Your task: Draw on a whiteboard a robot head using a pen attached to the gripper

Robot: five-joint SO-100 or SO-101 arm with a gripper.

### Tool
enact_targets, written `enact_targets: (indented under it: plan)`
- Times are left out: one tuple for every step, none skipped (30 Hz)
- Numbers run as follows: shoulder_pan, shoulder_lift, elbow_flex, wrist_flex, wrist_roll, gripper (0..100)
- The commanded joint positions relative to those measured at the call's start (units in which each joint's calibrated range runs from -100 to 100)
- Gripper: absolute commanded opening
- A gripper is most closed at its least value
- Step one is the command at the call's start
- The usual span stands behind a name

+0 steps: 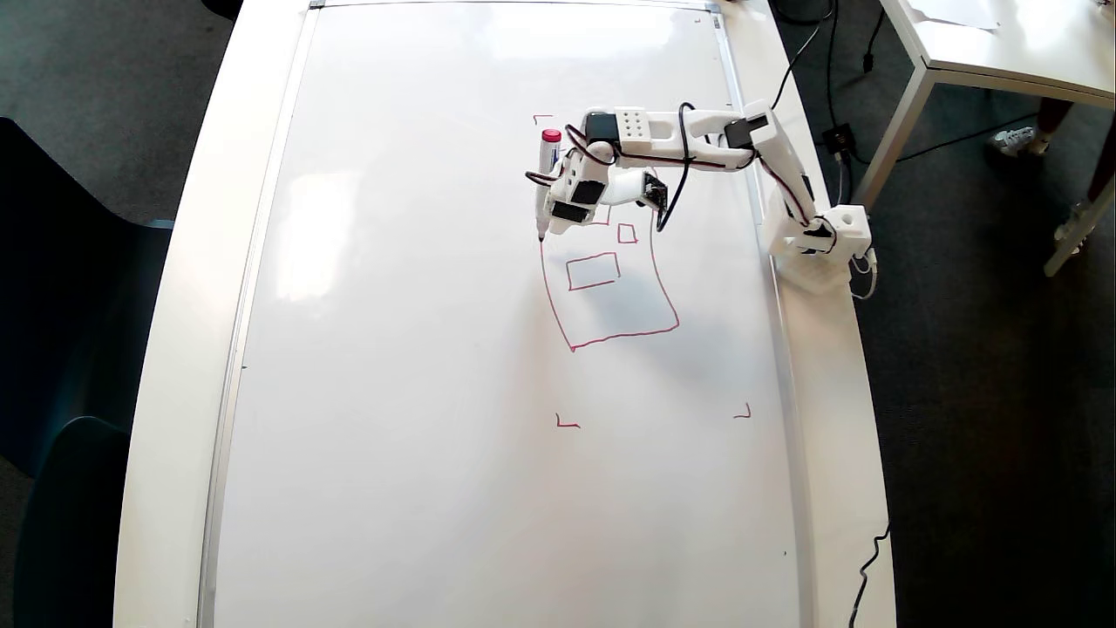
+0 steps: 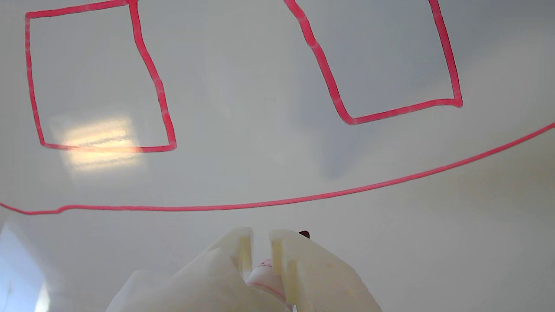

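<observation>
**Pen tip on the board at the upper left of the outline**

Overhead view: the whiteboard (image 1: 418, 349) lies flat on a white counter (image 1: 174, 349) and covers almost all of it. The arm's square base (image 1: 833, 235) sits on the counter strip along the board's right frame. The arm reaches left over the board.

The gripper (image 1: 551, 218) points down at the board, with the pen (image 1: 546, 179) strapped along its left side. Red cap up, dark tip down. The tip meets the board at the top end of the left outline stroke of the robot head (image 1: 610, 296).

Drawing visible so far, overhead: left side, bottom edge and right side of the outline; one wider rectangle inside; a small square above it to the right. The upper part is hidden under the arm. Red corner marks (image 1: 567, 423) lie around the drawing; three are seen.

Wrist view: two pale fingers (image 2: 295, 264) enter from the bottom edge, standing narrow with only a slim gap. The red-stained pen barrel (image 2: 266, 275) sits in that gap, clamped. The dark tip (image 2: 304, 234) peeks just past the right finger. Ahead on the board (image 2: 260, 164), a long red line and two red boxes beyond it.
</observation>
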Motion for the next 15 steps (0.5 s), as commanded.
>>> enact_targets:
  plan:
    - [-0.44, -0.32, -1.8, 0.12, -0.03, 1]
    - [-0.51, -0.15, -1.8, -0.23, -0.08, 1]
    - [-0.51, 1.19, -1.8, -0.66, -0.08, 1]
    - [-0.51, 1.78, -1.98, -0.66, -0.08, 1]
    - [-0.51, 2.11, -2.16, -0.66, -0.08, 1]
    - [-0.44, 2.28, -2.25, -0.66, -0.08, 1]
    - [-0.44, 2.78, -2.25, -0.66, -0.13, 1]
    - [-0.44, 3.29, -2.25, -0.66, -0.13, 1]
    - [-0.44, 3.45, -2.16, -0.66, -0.13, 1]
    - [-0.44, 3.54, -1.89, -0.84, -0.13, 1]
    - [-0.44, 3.54, -1.44, -1.53, -0.13, 1]
    - [-0.44, 3.54, -1.26, -3.18, -0.19, 1]
    - [-0.44, 3.62, -1.26, -3.53, -0.19, 1]
    - [-0.44, 3.62, -1.26, -3.53, -0.08, 1]
    - [-0.44, 3.62, -1.26, -3.53, -0.08, 1]
